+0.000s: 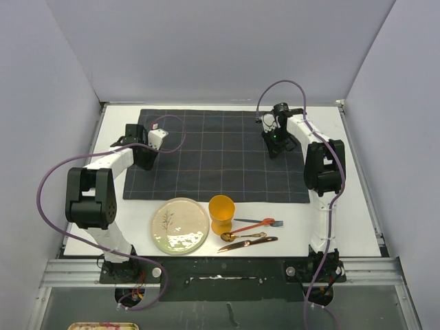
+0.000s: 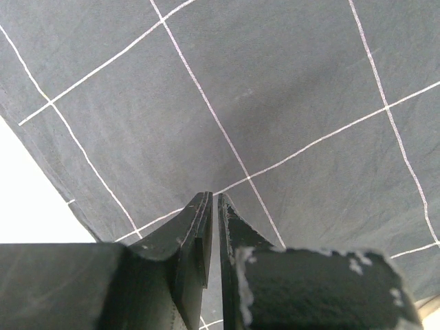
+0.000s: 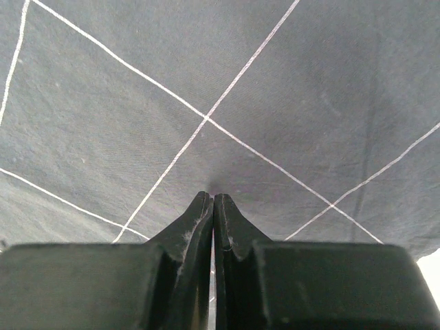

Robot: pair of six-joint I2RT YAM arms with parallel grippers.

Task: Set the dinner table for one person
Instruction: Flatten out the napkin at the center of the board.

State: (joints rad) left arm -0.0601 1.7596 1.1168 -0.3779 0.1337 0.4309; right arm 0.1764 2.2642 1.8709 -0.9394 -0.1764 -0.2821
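Over the cloth (image 1: 220, 155) on the table (image 1: 357, 206): left gripper (image 2: 213, 199) at its left edge, right gripper (image 3: 210, 198) upper right, with jaws almost closed.

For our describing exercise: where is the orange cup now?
In the top view the orange cup stands on the white table, plate to its left, cutlery to its right, dark cloth just behind.

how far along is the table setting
Early. The cloth lies spread on the table. The left claw and right claw are shut over its sides. The plate, cup, fork, spoon and knife sit off the cloth at the near edge, not yet placed.
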